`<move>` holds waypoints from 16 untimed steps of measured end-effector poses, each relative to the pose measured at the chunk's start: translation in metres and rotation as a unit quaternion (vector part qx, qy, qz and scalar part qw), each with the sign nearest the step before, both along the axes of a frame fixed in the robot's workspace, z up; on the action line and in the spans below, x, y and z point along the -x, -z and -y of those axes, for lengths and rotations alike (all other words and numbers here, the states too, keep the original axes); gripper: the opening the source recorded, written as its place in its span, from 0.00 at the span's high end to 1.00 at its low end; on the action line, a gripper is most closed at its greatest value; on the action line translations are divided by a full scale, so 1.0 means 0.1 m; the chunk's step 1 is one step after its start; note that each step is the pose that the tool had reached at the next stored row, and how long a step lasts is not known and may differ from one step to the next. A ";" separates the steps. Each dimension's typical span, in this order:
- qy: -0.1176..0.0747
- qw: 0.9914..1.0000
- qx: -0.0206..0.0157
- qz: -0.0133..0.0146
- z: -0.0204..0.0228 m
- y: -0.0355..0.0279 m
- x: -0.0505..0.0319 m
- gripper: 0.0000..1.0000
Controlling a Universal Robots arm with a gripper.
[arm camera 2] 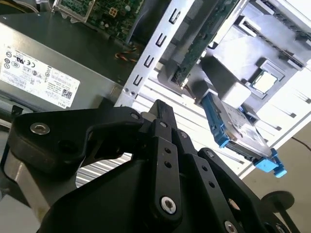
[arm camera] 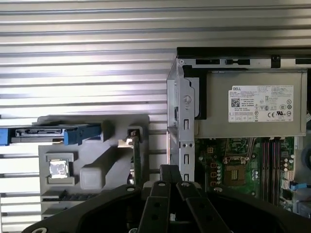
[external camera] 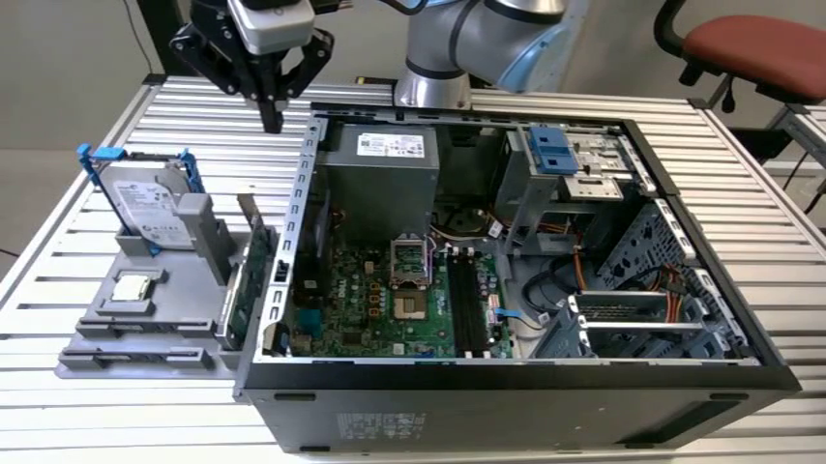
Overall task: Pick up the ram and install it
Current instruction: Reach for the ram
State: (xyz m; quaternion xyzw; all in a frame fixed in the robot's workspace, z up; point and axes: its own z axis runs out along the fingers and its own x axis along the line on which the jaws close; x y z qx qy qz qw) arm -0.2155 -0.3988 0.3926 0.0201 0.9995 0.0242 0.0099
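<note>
Black two-finger gripper (external camera: 271,120) pressed together, empty, above slatted metal table (external camera: 155,130); dark bluish-green expansion card (external camera: 257,253) stands on edge in grey plastic rack (external camera: 135,333), just beside open black computer case (external camera: 516,391).

The expansion card on edge in the gray holder (external camera: 142,324)
A thin, dark green board, it stood upright in a slot along the holder's edge.
</note>
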 end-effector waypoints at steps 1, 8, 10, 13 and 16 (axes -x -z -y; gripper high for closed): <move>-0.001 1.000 0.000 0.000 0.000 0.000 0.020 1.00; -0.006 1.000 0.000 0.000 0.000 0.001 0.139 1.00; -0.008 1.000 0.000 0.000 0.000 0.001 0.161 1.00; -0.013 1.000 0.000 0.000 0.000 0.002 0.206 1.00; -0.018 1.000 0.000 0.000 0.000 0.004 0.257 1.00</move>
